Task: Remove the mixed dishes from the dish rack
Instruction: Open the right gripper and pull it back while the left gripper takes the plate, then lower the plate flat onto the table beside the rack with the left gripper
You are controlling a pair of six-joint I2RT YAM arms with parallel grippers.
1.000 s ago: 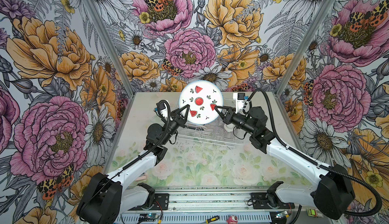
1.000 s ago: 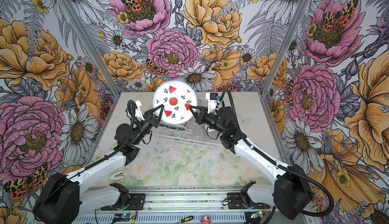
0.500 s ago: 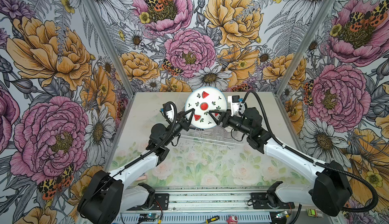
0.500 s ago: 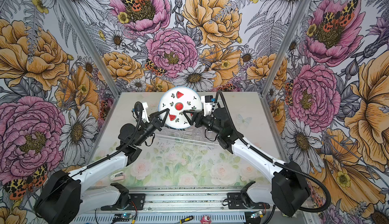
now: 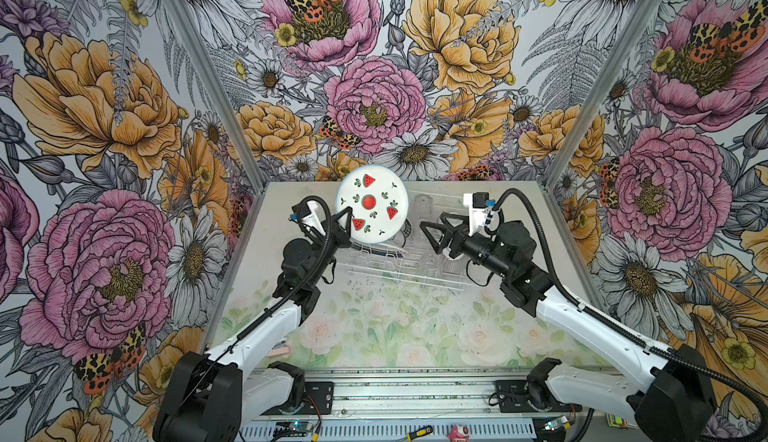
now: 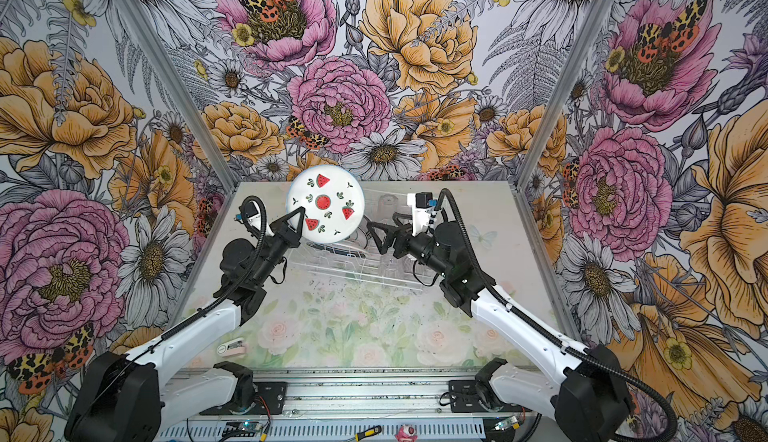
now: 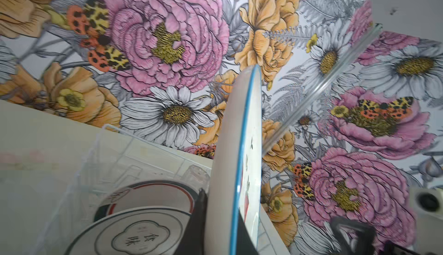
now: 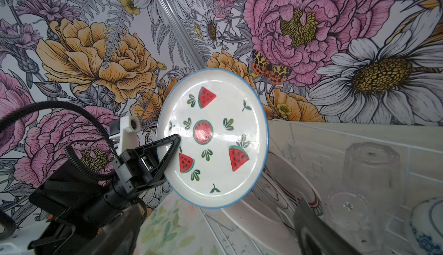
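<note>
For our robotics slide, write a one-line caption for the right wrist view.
Left gripper holds a watermelon-patterned plate upright by its edge; more plates and an upturned glass sit nearby.

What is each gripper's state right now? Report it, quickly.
Left gripper: shut on the rim of the watermelon plate, which it holds upright.
Right gripper: open, holding nothing.

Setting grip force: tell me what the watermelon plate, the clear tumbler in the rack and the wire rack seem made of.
Round white plate with watermelon pictures and blue rim: likely glazed ceramic, going by the glossy highlights; melamine is possible.
Clear faceted tumbler: seemingly glass, with see-through, faceted walls; it may be plastic.
White thin-wire dish rack: probably coated metal, judging by the thin, uniformly white rods.
</note>
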